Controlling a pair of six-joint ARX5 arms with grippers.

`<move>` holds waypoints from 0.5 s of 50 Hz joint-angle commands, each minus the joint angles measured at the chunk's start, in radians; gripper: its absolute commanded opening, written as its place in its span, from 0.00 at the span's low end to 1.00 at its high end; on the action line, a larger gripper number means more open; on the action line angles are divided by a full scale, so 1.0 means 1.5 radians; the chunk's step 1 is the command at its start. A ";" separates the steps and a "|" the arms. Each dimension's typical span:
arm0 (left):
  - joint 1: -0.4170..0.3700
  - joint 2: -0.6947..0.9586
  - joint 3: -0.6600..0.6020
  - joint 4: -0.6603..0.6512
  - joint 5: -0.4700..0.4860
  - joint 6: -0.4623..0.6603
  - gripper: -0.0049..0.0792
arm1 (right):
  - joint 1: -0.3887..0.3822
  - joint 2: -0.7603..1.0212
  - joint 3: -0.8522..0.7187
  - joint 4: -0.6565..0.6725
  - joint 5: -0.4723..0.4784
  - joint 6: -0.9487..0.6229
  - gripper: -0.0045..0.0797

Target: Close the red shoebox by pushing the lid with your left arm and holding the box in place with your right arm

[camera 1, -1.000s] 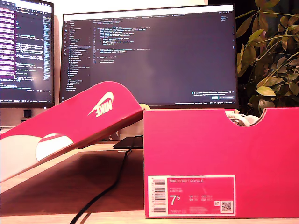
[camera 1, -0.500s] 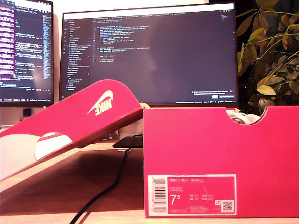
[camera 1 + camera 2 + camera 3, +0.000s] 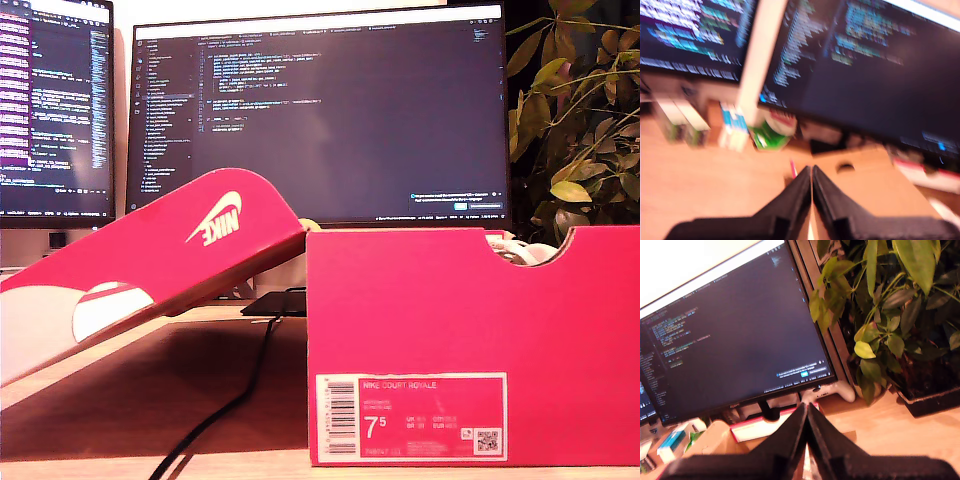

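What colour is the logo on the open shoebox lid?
White, on the red cardboard shoebox lid, upside down as seen from the camera. It shows best in the exterior view.

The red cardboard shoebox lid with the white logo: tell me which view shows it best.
The exterior view: the red cardboard shoebox lid shows nearly whole, tilted open against the red box. The first wrist view is blurred and shows a tan cardboard surface, perhaps the lid's underside. The second wrist view shows no part clearly the lid.
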 commanded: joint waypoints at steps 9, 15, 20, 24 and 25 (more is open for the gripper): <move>-0.001 0.146 0.080 -0.007 0.048 0.027 0.04 | -0.001 0.107 0.075 -0.059 -0.004 -0.083 0.04; 0.000 0.227 0.123 -0.021 0.071 0.045 0.04 | -0.001 0.170 0.111 -0.078 -0.004 -0.109 0.04; 0.001 0.308 0.159 -0.045 0.095 0.060 0.04 | -0.001 0.224 0.138 -0.087 -0.004 -0.127 0.04; 0.003 0.370 0.178 -0.050 0.116 0.077 0.04 | -0.002 0.262 0.155 -0.091 -0.004 -0.144 0.04; 0.004 0.384 0.181 -0.050 0.120 0.077 0.04 | -0.002 0.271 0.159 -0.093 -0.004 -0.150 0.04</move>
